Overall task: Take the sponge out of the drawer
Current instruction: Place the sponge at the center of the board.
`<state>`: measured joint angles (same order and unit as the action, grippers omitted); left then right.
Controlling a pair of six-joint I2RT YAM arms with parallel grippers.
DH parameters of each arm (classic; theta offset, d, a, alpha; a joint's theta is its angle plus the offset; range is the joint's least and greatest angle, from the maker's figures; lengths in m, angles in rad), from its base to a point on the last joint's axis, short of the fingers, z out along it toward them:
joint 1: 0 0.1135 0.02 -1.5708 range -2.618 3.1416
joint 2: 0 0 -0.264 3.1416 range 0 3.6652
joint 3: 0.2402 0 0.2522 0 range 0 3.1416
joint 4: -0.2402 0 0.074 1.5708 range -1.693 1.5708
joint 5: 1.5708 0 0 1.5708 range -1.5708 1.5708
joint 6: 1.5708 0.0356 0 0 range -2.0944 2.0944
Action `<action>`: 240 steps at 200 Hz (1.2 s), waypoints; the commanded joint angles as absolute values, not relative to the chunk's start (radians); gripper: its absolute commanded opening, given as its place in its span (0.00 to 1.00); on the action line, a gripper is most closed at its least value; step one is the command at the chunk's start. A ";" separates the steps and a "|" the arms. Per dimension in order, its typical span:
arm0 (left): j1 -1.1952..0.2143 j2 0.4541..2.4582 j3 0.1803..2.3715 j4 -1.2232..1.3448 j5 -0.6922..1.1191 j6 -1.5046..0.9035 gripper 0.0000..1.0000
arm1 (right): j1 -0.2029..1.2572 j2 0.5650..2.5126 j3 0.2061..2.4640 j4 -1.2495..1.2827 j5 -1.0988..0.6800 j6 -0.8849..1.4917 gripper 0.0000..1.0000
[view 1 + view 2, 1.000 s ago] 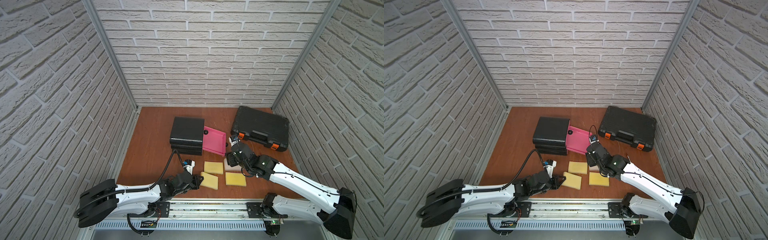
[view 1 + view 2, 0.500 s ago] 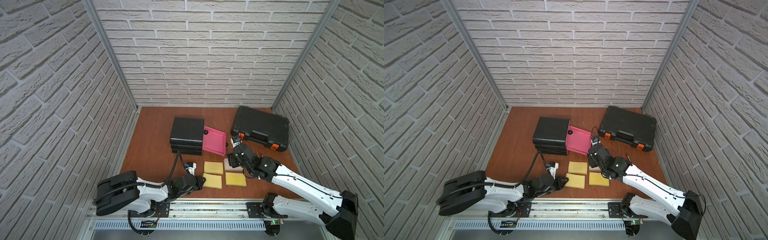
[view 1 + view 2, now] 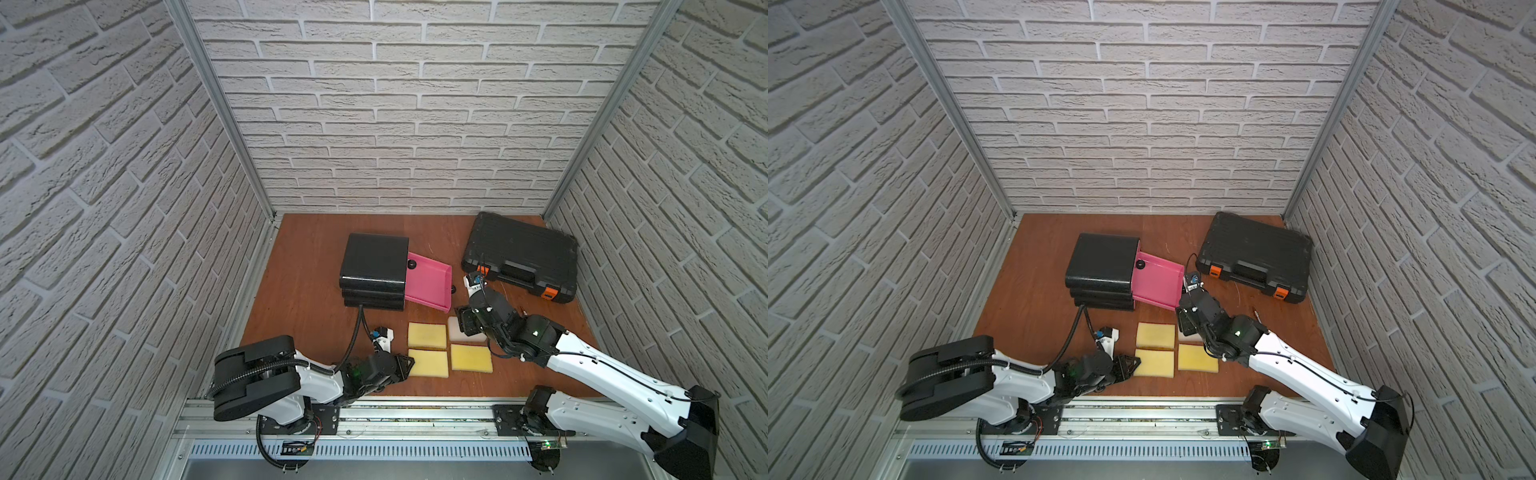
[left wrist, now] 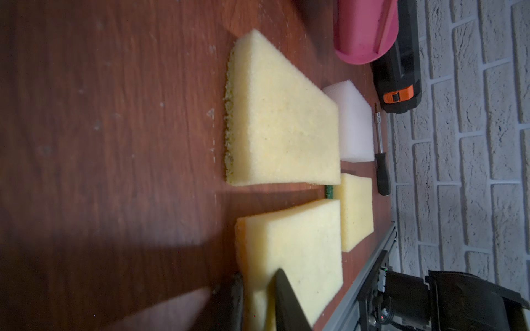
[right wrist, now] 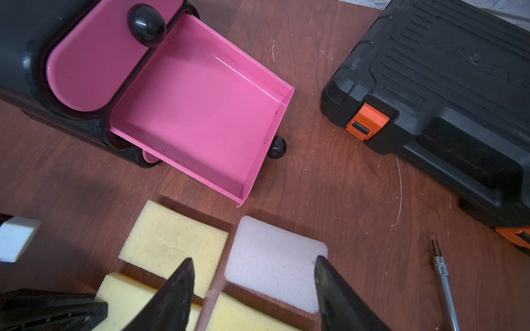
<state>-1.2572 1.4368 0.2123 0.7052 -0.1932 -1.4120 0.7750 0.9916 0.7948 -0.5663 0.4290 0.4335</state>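
**Q.** Where does the sponge lie, relative to the fingers?

**A.** The yellow sponge (image 4: 301, 243) lies flat on the table (image 3: 307, 291). Its near end sits between the fingers (image 4: 286, 301) of the left gripper (image 4: 258, 275). The pink drawer (image 5: 195, 109), well beyond the fingertips, is pulled out and bare.

**Q.** State of those fingers?

**A.** Narrowly parted, one over the top face and one at the side edge. Whether they press on the foam cannot be told. The right gripper (image 5: 253, 259) hangs with its fingers spread wide and empty. A white sponge (image 5: 275, 258) lies below it, between its fingertips.

**Q.** How should the yellow sponge handle?

**A.** Judged from its open, grainy pores: light, soft and springy, neither slippery nor fragile. It will yield under the fingers, so a grip must close well past first contact. A shallow pinch on one corner would probably let the slab droop or swing.

**Q.** Best place to take hold?

**A.** Across the thickness at the middle of a short end, with the fingers well in from the edge. Alternatively across the narrower width, one finger at each long side.

**Q.** Hazard?

**A.** A neighbouring sponge (image 4: 281, 120) lies just beyond the left fingertips, near the yellow sponge but apart from it. A finger sliding forward could nudge it. The drawer is bare, and the task appears still under way.
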 commanded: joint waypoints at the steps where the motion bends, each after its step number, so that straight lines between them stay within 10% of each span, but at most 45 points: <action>1: -1.271 1.413 0.217 0.706 -0.236 -1.410 0.34 | 0.776 0.976 0.784 -0.549 0.448 0.432 0.66; 81: -1.278 1.344 0.237 0.606 -0.262 -1.390 0.52 | 0.776 0.989 0.784 -0.549 0.454 0.431 0.66; 141: -1.307 1.101 0.375 0.187 -0.369 -1.230 0.98 | 0.775 1.032 0.796 -0.564 0.505 0.443 0.72; 240: -0.938 0.806 0.735 -0.406 -0.301 -0.763 0.98 | 0.656 1.175 0.865 -0.469 0.302 0.455 0.76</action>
<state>-1.0382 0.8108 0.6758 -0.2813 -0.3534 -0.9363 0.6949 1.1404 0.8223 -0.5411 0.4122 0.4358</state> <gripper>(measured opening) 0.983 0.770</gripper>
